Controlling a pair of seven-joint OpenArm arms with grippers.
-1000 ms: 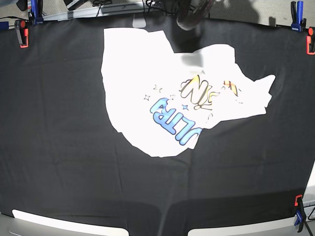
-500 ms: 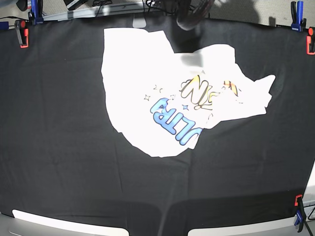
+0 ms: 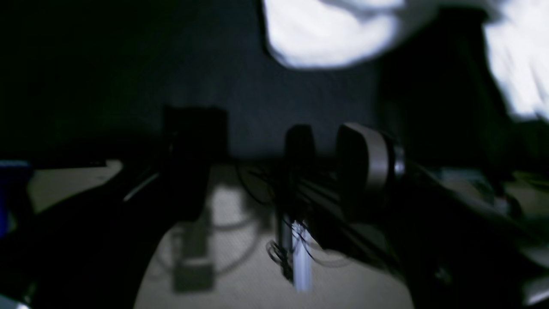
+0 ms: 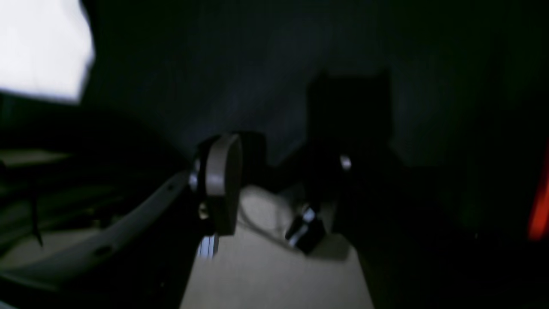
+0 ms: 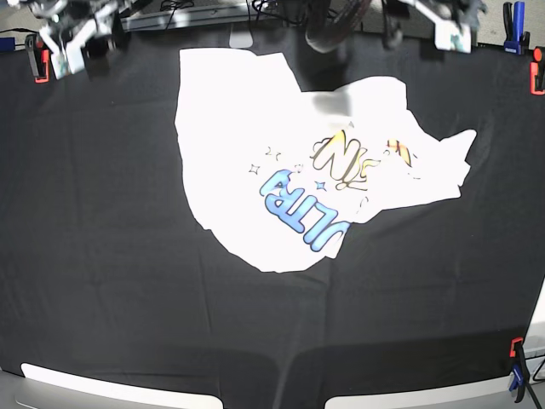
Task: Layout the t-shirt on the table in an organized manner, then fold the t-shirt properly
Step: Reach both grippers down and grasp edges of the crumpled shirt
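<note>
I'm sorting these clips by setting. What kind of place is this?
Probably a lab or workshop robot bench, not a home. The table is draped in black cloth held by clamps, cables trail behind its far edge, and a printed t-shirt lies crumpled on it.

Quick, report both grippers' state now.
Left gripper: open, holding nothing.
Right gripper: open, holding nothing.
</note>
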